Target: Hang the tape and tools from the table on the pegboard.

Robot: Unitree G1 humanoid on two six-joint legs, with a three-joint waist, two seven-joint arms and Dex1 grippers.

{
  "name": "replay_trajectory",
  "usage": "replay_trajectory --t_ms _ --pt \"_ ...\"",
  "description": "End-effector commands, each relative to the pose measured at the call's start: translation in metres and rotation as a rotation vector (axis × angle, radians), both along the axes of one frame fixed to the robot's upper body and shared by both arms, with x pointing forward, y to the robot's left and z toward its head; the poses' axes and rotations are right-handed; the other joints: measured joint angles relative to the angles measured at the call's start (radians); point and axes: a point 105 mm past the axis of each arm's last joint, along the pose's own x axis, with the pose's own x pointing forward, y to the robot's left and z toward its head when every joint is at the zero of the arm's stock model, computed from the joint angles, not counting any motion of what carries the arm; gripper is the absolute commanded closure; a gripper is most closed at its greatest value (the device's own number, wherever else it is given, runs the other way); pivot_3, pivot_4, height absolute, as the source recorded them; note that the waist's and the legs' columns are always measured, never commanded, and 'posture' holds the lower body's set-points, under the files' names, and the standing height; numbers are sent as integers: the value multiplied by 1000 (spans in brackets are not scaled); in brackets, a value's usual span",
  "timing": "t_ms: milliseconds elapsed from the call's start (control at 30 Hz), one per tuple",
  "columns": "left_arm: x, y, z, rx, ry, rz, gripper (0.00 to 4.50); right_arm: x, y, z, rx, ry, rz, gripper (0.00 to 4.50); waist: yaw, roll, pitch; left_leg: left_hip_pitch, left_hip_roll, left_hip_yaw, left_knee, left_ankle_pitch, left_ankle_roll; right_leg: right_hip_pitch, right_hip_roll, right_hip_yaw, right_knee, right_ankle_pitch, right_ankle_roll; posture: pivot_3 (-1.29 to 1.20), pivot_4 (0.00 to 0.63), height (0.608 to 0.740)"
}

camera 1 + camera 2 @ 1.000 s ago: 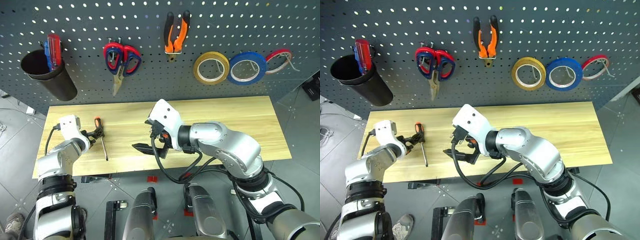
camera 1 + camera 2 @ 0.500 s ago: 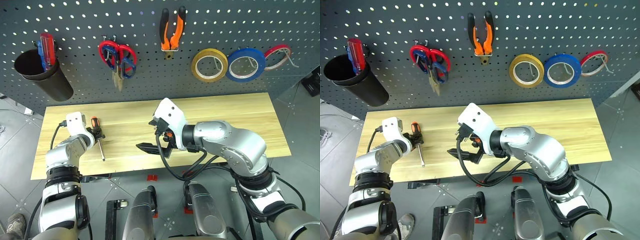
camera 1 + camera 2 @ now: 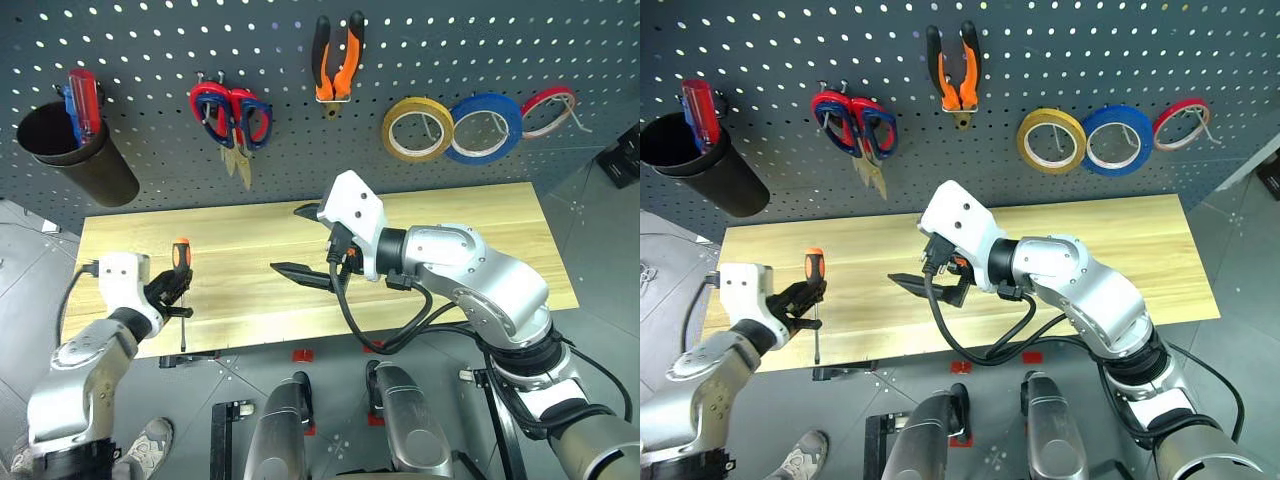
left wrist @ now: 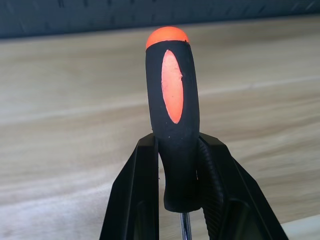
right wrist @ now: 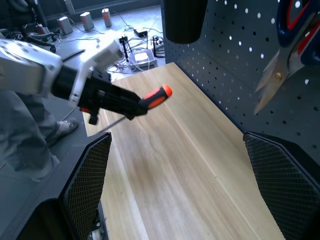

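Pegboard (image 3: 150,40) already carries most items; left tool (image 3: 172,296) clamps the screwdriver (image 3: 180,275) clear of the worktop (image 3: 470,215) for hanging, right tool (image 3: 305,245) spread wide, empty.

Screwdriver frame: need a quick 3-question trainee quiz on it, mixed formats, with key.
1. True or false: the screwdriver lies flat on the table.
2. Which end effector holds the screwdriver? A) left end effector B) right end effector C) neither
3. Fill in: on the pegboard, the yellow tape hangs right beside the ____ roll.

Key:
1. False: it is held above the table, orange handle end up, shaft pointing down.
2. A: the left one is shut on the handle; the right one is open and holds nothing.
3. Blue: the blue roll is next to it, with the red-edged roll beyond.
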Motion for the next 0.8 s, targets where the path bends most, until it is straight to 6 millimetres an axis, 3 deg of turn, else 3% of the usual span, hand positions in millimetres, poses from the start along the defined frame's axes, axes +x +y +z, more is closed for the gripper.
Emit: replay_trajectory --t_ms 33,300,467,800 --pt "-9 -4 54 68 -194 -52 3790 2 0 19 26 -67 -29 0 8 -1 -2 0 0 -1 0 1 -1 0 0 0 1 0 -1 -232 290 740" --pt "-12 1 131 148 -395 -93 3790 22 -10 33 46 -124 -135 0 18 -9 -27 -3 0 -3 1 3 -4 -2 2 -4 2 1 -2 -214 240 740" --pt "-11 -3 179 181 -511 -129 3790 20 -17 52 154 -152 -121 0 21 -14 -40 -6 0 -3 1 5 -5 -4 2 -4 1 1 -1 -209 218 740" --pt "10 10 235 215 -648 -138 3790 15 -14 57 190 -187 -44 0 19 -22 -66 -6 0 -2 2 7 -7 -8 3 -3 6 1 -1 -223 199 740"
